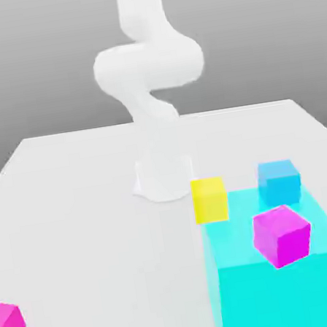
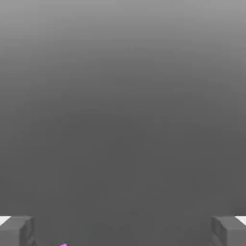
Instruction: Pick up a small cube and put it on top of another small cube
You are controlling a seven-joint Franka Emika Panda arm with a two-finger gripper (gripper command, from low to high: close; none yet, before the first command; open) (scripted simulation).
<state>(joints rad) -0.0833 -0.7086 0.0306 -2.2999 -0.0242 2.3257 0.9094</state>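
The small hot-pink cube (image 1: pixel 8 326) lies on the white table (image 1: pixel 77 209) at the near edge of the exterior view's left, partly cut off by the frame. The small yellow cube (image 1: pixel 209 199) sits near the middle, just in front of the arm's base (image 1: pixel 163 180) and on the back corner of a big cyan block. In the hand view my gripper (image 2: pixel 123 230) is open, its grey fingertips (image 2: pixel 17 230) far apart with nothing between them, facing a grey backdrop. A pink sliver (image 2: pixel 62 244) peeks in at that picture's edge; which cube it is I cannot tell.
A large cyan block (image 1: pixel 284 281) fills the near part of the exterior view's right. A purplish magenta cube (image 1: pixel 282 235) rests tilted on it. A small light-blue cube (image 1: pixel 278 181) stands behind it. The white arm (image 1: pixel 148 65) rises from the table's middle.
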